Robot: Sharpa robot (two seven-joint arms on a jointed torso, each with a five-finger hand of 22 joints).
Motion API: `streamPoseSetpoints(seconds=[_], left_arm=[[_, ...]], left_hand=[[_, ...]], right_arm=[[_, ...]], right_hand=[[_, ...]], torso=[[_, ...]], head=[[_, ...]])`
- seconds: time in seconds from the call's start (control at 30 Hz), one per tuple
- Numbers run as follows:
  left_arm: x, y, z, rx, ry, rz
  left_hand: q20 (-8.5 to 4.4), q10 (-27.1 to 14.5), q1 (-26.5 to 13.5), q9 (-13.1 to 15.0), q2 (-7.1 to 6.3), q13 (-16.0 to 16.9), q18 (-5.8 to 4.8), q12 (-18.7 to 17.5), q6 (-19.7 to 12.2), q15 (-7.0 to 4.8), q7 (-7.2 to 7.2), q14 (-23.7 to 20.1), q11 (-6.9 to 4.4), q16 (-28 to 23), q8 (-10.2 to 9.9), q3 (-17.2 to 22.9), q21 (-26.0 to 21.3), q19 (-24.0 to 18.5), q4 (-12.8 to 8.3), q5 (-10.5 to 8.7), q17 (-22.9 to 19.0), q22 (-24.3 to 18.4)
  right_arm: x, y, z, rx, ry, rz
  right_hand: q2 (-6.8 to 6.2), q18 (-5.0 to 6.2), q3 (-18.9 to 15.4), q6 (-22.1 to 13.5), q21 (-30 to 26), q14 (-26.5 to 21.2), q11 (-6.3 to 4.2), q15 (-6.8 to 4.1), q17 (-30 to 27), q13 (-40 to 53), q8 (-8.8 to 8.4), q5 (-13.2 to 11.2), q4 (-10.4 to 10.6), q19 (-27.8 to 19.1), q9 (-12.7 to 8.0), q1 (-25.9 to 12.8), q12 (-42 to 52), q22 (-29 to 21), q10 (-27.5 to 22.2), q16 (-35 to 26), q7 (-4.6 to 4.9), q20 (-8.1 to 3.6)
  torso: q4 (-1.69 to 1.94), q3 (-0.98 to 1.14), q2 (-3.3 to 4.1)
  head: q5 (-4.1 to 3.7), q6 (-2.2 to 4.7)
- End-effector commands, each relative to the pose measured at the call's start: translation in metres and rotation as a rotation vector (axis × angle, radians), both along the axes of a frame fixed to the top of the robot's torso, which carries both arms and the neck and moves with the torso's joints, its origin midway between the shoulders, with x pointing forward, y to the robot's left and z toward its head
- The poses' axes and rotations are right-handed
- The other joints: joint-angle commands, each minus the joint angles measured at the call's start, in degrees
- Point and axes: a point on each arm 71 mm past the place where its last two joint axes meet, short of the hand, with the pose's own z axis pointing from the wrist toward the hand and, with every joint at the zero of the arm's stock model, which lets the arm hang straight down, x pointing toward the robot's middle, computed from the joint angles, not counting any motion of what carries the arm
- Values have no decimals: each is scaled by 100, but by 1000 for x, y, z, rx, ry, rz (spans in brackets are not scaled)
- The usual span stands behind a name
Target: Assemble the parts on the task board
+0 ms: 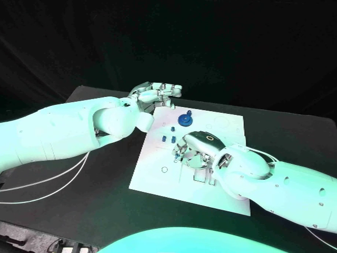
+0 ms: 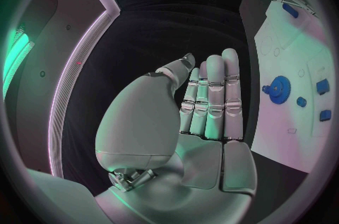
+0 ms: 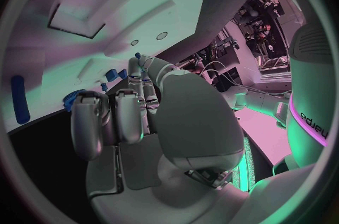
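- The task board (image 1: 221,126) sits in the middle of the black table (image 1: 85,211), a white plate lying at a slight slant in the head view.
- The left hand (image 1: 155,95) hangs just past the board's far left corner. The left wrist view shows the left hand (image 2: 205,100) flat, fingers straight and side by side, nothing in it.
- The right hand (image 1: 195,150) is down over the middle of the board, fingers curled toward the surface. From the right wrist view the right hand (image 3: 134,111) has its fingers bent close to the white plate, but I honestly can't tell if it's pinching a part or just touching the board.
- A round blue gear-looking part (image 1: 185,119) stands on the far half of the board, between the two hands; it also shows up as a blue disc (image 2: 279,88) in the left wrist view.
- A few small blue parts (image 1: 168,138) sit in a loose cluster just left of the right hand's fingers.
- A longer blue peg (image 3: 20,100) lies near the board's edge in the right wrist view.
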Motion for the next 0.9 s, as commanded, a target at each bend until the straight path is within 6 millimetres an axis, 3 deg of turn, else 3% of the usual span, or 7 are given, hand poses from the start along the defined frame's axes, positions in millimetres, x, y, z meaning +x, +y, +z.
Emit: streamPoseSetpoints(seconds=[0.03,0.9], left_arm=[[0,-3,1,-11,-1,-20],[-1,-4,1,-1,0,-33]], left_hand=[[43,-33,-33,-9,47,5,70,27,-34,-15,-7,-35,-10,-12,23,-22,-19,9,0,-4,-5,-5],[46,-51,-42,-13,46,4,73,39,-47,-13,-2,-16,-6,-2,26,-39,-28,25,1,-4,-9,-13]], right_arm=[[-2,1,-2,-11,8,18],[0,2,-11,-33,23,18]], right_hand=[[12,-112,2,21,9,251,-20,-31,-1,7,19,36,-40,204,6,-41,-36,1137,-6,24,17,-31],[15,-110,4,14,2,251,-17,-29,-6,8,14,44,-46,200,8,-54,-45,1135,-6,21,21,-30]], torso=[[0,1,-4],[2,-2,0]], head=[[29,-21],[119,-103]])
